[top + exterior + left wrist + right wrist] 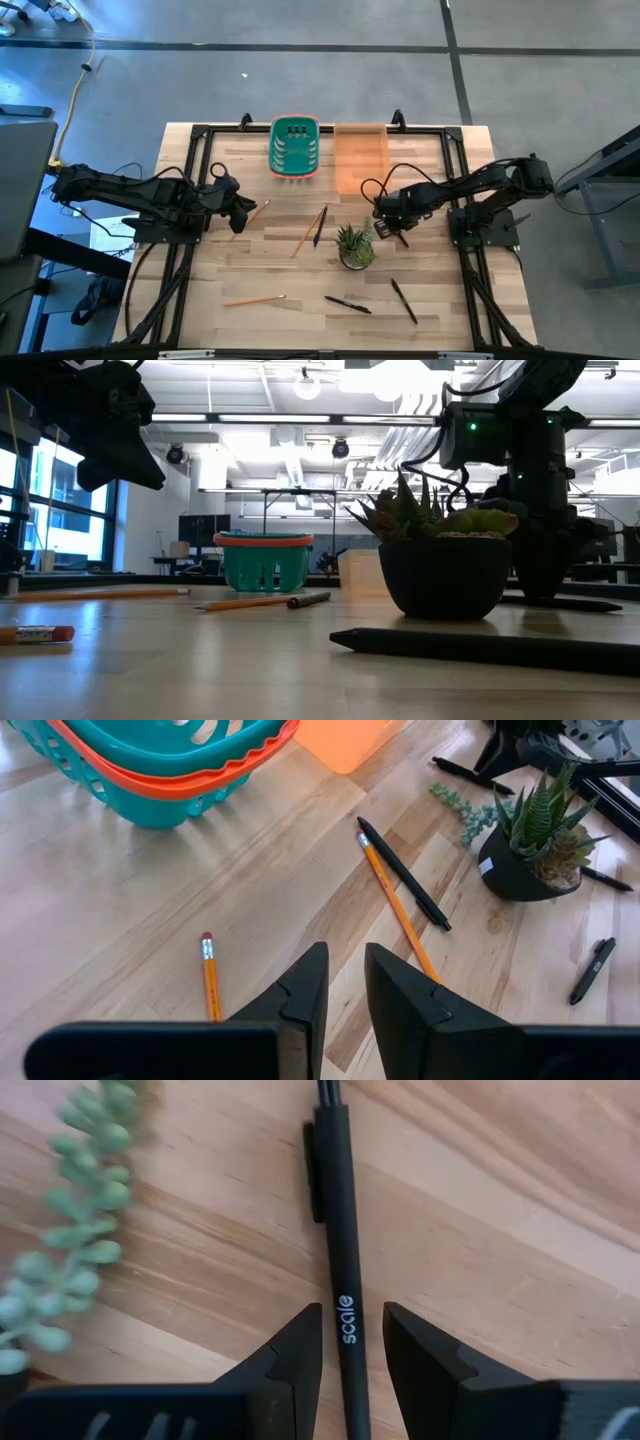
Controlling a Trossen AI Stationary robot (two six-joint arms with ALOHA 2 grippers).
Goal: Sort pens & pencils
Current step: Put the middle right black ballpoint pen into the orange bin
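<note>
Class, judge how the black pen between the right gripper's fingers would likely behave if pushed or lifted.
The pen looks stiff, so it should lift without drooping. Its round barrel may roll, though the side clip probably stops it. The right gripper straddles it, open.

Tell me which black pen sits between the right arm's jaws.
The pen printed "scale", lying on the table beside the potted plant under the right gripper. The other pens lie out in the open, away from either gripper.
</note>
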